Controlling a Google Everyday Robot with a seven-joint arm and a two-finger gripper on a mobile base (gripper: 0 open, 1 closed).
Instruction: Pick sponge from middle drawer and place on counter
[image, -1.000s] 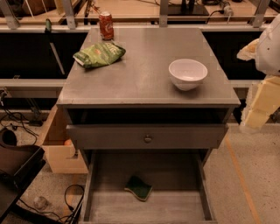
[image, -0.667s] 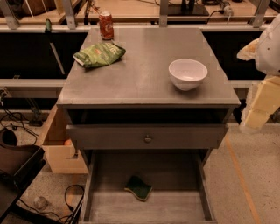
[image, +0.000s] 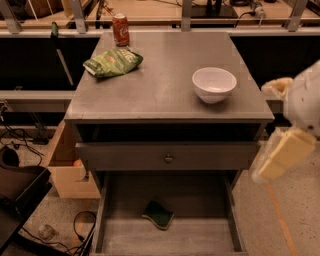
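Though it lies loose on the plank floor of the open middle drawer (image: 200, 236), dark face up, the sponge (image: 158, 215) is probably light, soft and squashy; a pinch across its narrower width should hold it. Above, the bench (image: 165, 90) carries a white bowl (image: 214, 84) and a snack bag (image: 112, 61). The end effector (image: 281, 152) hangs right of the cabinet, well clear of the drawer; it is fully open.

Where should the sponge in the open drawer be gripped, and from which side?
Probably across its two long edges, coming straight down from above: the sponge lies flat, green face up, in the drawer, clear of its walls. The pincer hangs off to the right, beside the counter.
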